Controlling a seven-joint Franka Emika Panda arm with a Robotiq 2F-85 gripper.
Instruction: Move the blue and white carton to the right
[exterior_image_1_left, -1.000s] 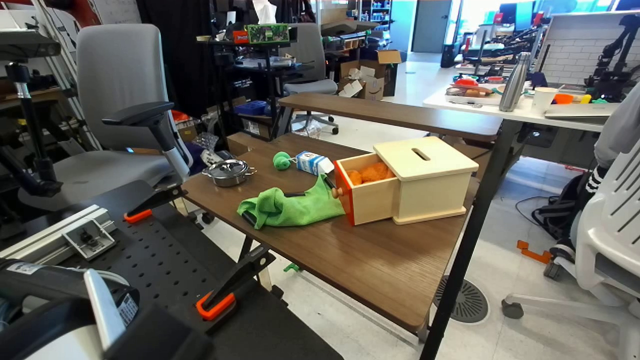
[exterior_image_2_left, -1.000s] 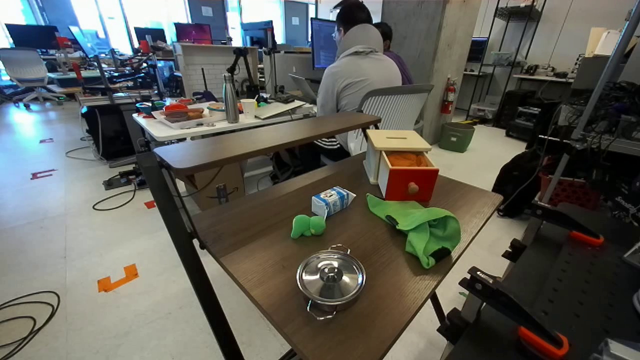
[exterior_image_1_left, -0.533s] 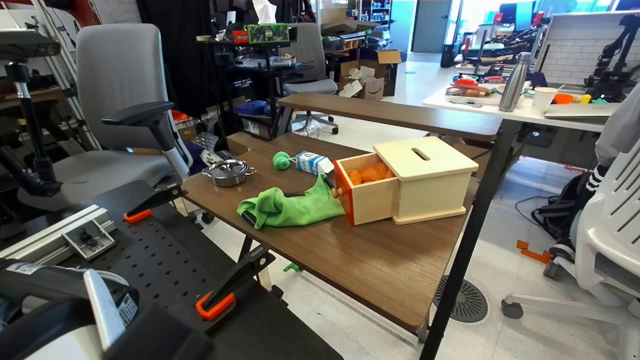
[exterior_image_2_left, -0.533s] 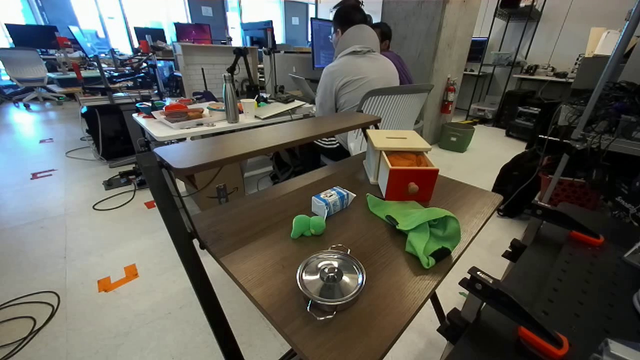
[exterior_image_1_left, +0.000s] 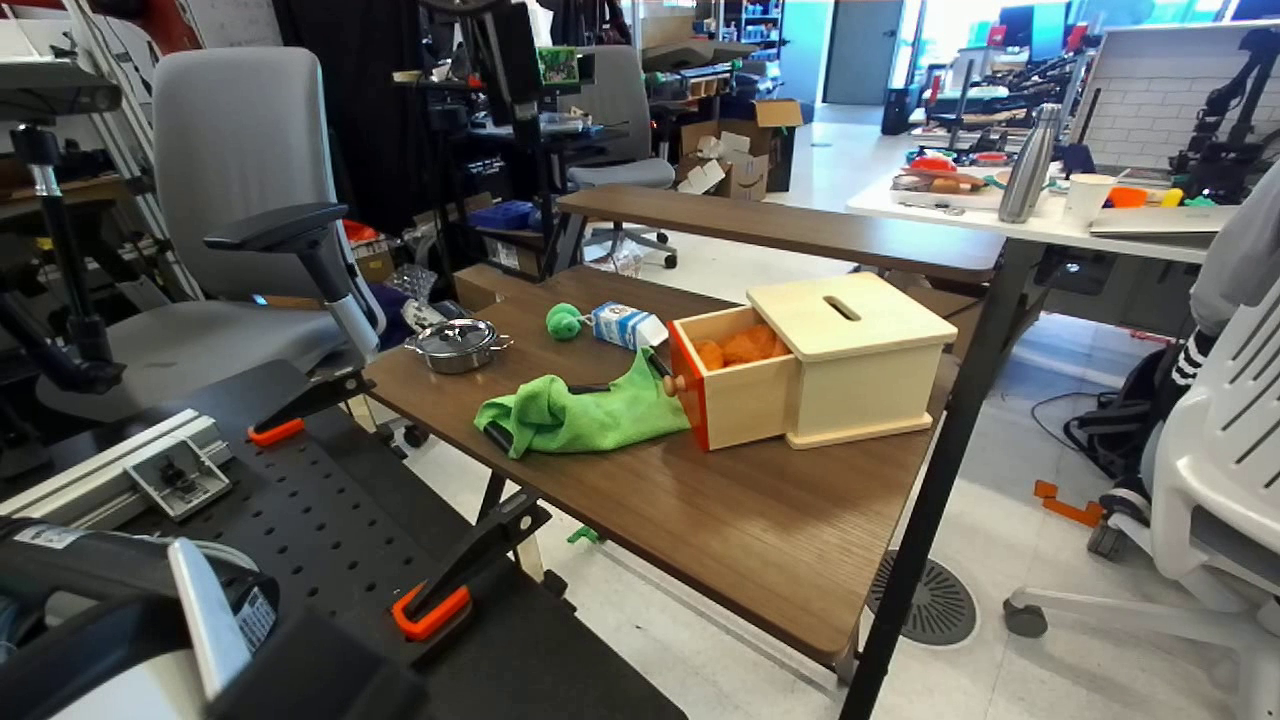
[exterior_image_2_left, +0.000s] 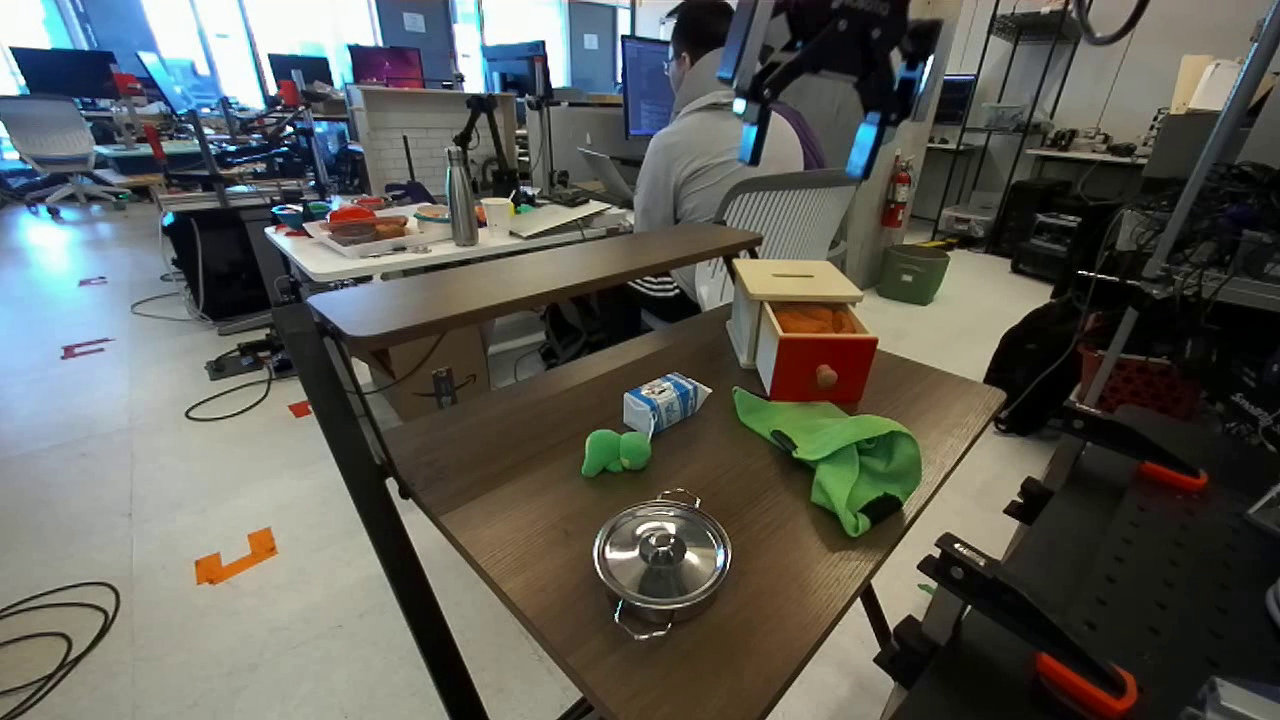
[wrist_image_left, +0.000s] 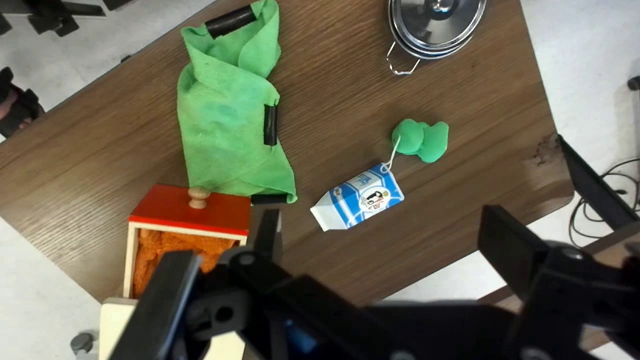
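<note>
The blue and white carton (wrist_image_left: 357, 197) lies on the table (exterior_image_2_left: 530, 470), nearest the edge by the shelf (exterior_image_2_left: 540, 282), its long axis roughly parallel. The gripper (exterior_image_2_left: 808, 150) hangs above, jaws wide; in the wrist view the carton sits ahead of their gap, more along than across their closing line: a turn seems due.

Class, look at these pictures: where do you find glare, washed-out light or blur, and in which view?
Both exterior views: windows washed out; in an exterior view, glare on the floor and bright highlights on the pot lid; in an exterior view, a dark shape at the bottom too blurred to name; wrist view: the gripper's fingers soft, the carton fairly crisp.
</note>
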